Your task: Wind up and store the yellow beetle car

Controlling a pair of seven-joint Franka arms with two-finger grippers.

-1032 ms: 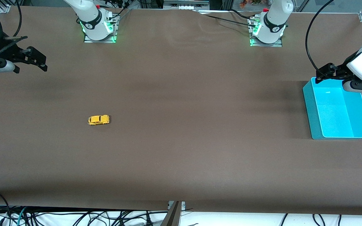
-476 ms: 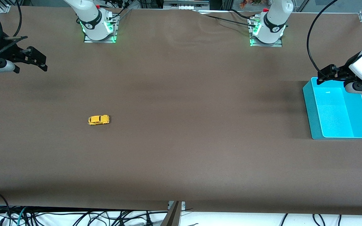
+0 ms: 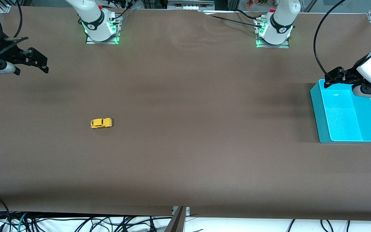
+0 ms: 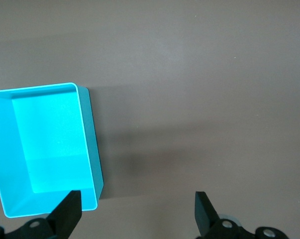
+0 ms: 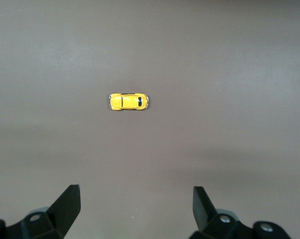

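On the brown table, in the front view, the car stands alone on its wheels toward the right arm's end, well apart from both grippers and from the teal bin, which sits toward the left arm's end. The right gripper hangs high over the table edge at its own end, with the fingers spread and nothing between them; the left gripper hovers over the bin's rim that lies farthest from the camera, also spread and empty. In the left wrist view, the bin is seen from above, open and with nothing inside, and the two dark fingertips stand wide apart, one over the bin's edge, the other over the bare table beside it; this arm seems to wait. In the right wrist view, the car lies small in the middle of the picture, with its long axis along the line between the fingertips, which stand wide open. The step in hand is, I judge, the first reach of the right arm to the car. To do it well, the gripper should come straight down over the car and close on its two long sides, low on the body, because the rounded roof can slip out of the pads. The grip should leave the wheels free, so that the car can be drawn backward on the table for winding.
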